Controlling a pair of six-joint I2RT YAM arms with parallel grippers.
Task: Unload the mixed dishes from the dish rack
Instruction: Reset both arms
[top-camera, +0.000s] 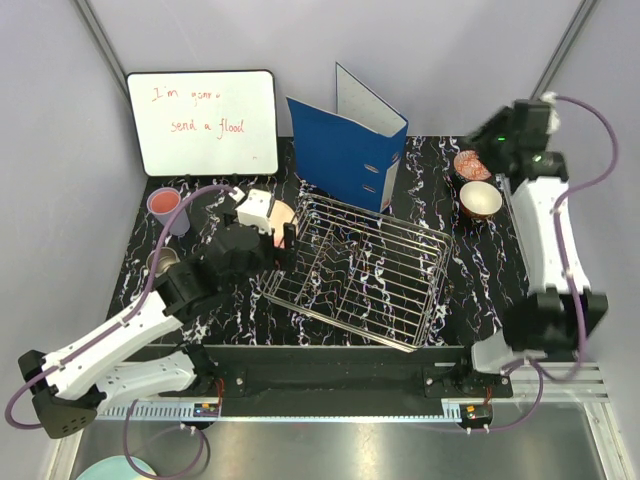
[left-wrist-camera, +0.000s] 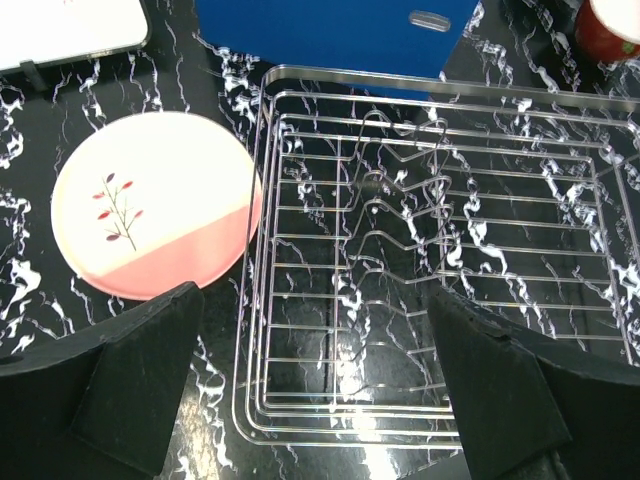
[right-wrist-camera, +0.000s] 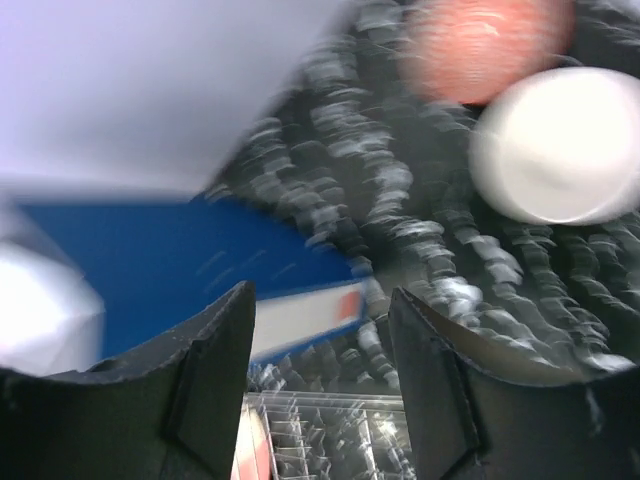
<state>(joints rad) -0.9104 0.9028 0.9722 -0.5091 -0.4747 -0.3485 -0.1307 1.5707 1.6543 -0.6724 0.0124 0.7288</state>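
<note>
Standing far left, a whiteboard (top-camera: 202, 122) reads in red handwriting, roughly, "I'm gonna send a flood"; the plate (left-wrist-camera: 150, 205) lies flat on the table (top-camera: 480, 280) just left of the dish rack (top-camera: 360, 270). The left gripper (left-wrist-camera: 315, 300) hangs over both, fingers spread wide, holding nothing; far right, near two bowls (top-camera: 480, 200), the right gripper (right-wrist-camera: 322, 300) has its fingers parted, empty.

A: Dish rack (top-camera: 360, 270): thin bright metal wire, polished, catching the light. Plate (left-wrist-camera: 155, 205)?
B: Smooth glazed ceramic by the look, cream and pink, with a soft sheen. Table (top-camera: 480, 275): black marble-pattern surface, white-veined, slightly glossy.
A: Ring binder (top-camera: 345, 150): blue, smooth, matt cover. Whiteboard (top-camera: 203, 122): glossy white face, dark frame.
</note>
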